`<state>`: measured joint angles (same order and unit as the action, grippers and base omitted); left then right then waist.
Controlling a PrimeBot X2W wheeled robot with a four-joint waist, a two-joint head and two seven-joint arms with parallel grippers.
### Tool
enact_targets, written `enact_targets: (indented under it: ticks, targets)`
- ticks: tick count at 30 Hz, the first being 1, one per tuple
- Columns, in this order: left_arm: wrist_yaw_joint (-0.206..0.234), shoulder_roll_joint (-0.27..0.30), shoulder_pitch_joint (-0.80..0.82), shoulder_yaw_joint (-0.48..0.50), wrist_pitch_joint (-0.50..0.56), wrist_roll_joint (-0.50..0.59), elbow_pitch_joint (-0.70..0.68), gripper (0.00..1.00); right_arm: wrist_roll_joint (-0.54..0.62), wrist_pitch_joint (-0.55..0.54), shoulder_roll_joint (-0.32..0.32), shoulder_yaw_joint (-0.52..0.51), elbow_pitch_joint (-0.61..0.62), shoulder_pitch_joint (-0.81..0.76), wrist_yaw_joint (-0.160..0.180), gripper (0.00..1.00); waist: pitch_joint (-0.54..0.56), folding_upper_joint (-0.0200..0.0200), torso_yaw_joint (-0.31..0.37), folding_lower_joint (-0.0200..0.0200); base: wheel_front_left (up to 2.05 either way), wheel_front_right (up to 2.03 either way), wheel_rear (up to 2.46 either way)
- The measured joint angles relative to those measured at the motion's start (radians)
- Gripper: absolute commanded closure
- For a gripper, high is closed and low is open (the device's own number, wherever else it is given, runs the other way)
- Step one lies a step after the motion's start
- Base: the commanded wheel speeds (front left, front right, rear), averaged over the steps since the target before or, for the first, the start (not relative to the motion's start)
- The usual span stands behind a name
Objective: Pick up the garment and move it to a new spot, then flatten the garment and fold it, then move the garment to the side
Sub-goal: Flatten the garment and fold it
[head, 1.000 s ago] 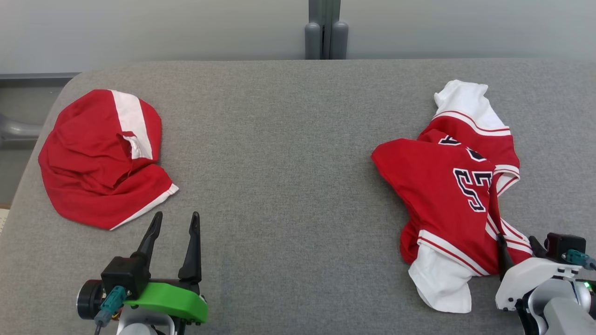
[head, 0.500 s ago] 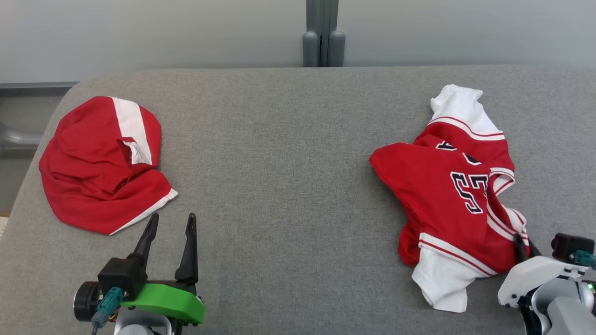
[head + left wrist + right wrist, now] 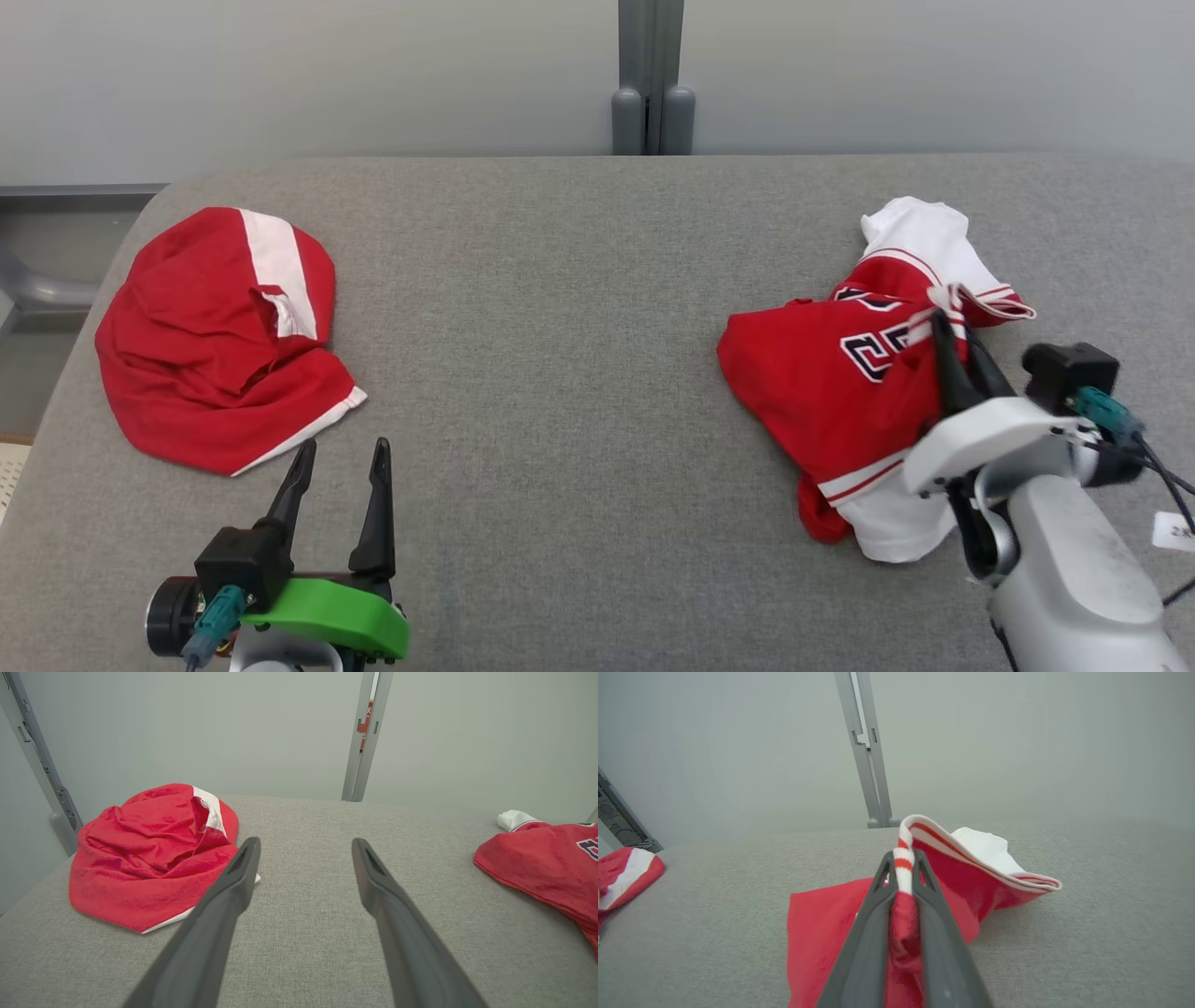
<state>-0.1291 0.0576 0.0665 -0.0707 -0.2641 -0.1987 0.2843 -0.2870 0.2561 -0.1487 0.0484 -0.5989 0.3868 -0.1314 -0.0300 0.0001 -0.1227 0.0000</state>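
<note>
Head view. The jersey (image 3: pixel 831 392) lies bunched at about 3 o'clock on the grey surface (image 3: pixel 560 327), red body toward centre, a white sleeve at its 12 o'clock and a white patch at its 6 o'clock. The right tool (image 3: pixel 945 327) comes in from 5 o'clock and is clenched on a striped trim (image 3: pixel 971 297) at the jersey's 2 o'clock edge; that edge is raised, and the rest rests on the surface. The left tool (image 3: pixel 344 446) hovers at 7 o'clock, released and holding nothing. A second red cloth (image 3: pixel 205 355) sits at 9 o'clock, well apart from the jersey.

Left wrist view. The left tool (image 3: pixel 306 843) has its jaws spread wide over bare surface. The red cloth (image 3: pixel 149 858) is at 10 o'clock, the jersey (image 3: pixel 542 858) at 3 o'clock.

Right wrist view. The right tool (image 3: pixel 903 858) pinches a fold of the jersey (image 3: pixel 822 933) between its jaws, and the striped trim curls out past the tips toward 2 o'clock.

Assessment. The jersey looks light, soft and entirely limp; it should drape and trail from any single hold, and loose layers may slide over each other. The doubled trim is judged the firmest place to grip. For flattening, a second hold on an opposite hem or shoulder seems advisable. Thin single layers risk slipping free.
</note>
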Motion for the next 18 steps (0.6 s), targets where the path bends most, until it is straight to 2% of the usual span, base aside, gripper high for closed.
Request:
enact_targets:
  ticks: [6, 12, 18]
  targets:
    - [0.0, -0.002, -0.002, -0.007, 0.0, -0.002, -0.001, 0.0, -0.023, -0.038, 0.07, 0.143, 0.043, 0.066, 0.0, 1.0, 0.001, 0.0, -0.031, 0.0, 0.0, 0.0, 0.0]
    - [0.0, -0.005, 0.01, -0.026, 0.0, -0.009, 0.002, 0.0, -0.083, -0.044, 0.098, 0.284, -0.002, 0.125, 0.0, 1.0, -0.01, 0.0, -0.083, 0.0, 0.0, 0.0, 0.0]
    - [0.0, -0.006, 0.029, -0.051, 0.0, -0.028, 0.015, 0.0, -0.239, -0.029, 0.099, 0.506, -0.055, 0.174, 0.0, 1.0, -0.026, 0.0, -0.144, 0.0, 0.0, 0.0, 0.0]
